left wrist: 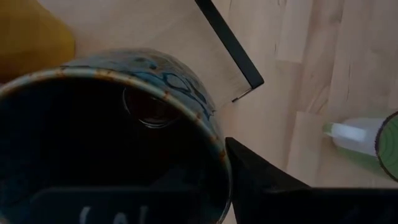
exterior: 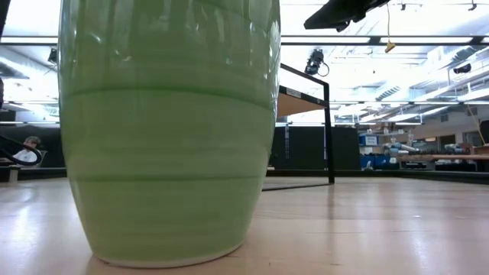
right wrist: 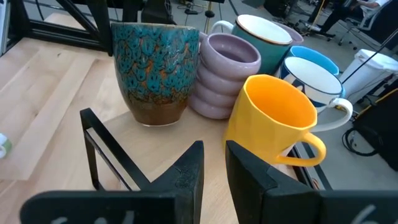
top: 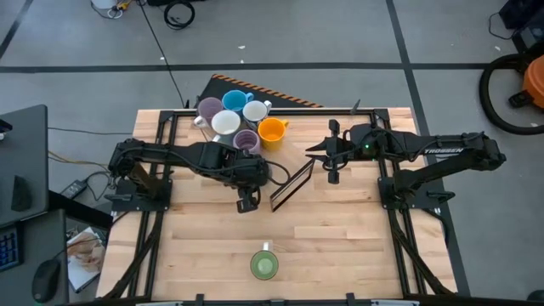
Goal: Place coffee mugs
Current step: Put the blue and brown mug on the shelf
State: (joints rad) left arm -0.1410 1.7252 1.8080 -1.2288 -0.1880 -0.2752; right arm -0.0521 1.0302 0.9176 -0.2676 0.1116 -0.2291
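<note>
Left gripper (top: 247, 202): hanging over the teal-and-brown glazed ceramic mug (right wrist: 155, 71), one finger (left wrist: 261, 177) lying outside its rim; grip cannot be told.
Right gripper (right wrist: 213, 163): hovering near the orange ceramic mug (right wrist: 273, 121), fingers nearly together, grasping nothing.
Mug cluster: standing at the table's (top: 340, 238) far edge.
Green ceramic mug (top: 264, 265): sitting alone near the front edge.

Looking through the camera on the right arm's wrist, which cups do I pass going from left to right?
Teal-patterned mug with a brown base → ribbed lilac mug → teal mug with a white inside → yellow-orange mug → blue-and-white mug, with a purple mug and a bright blue mug behind it.
</note>
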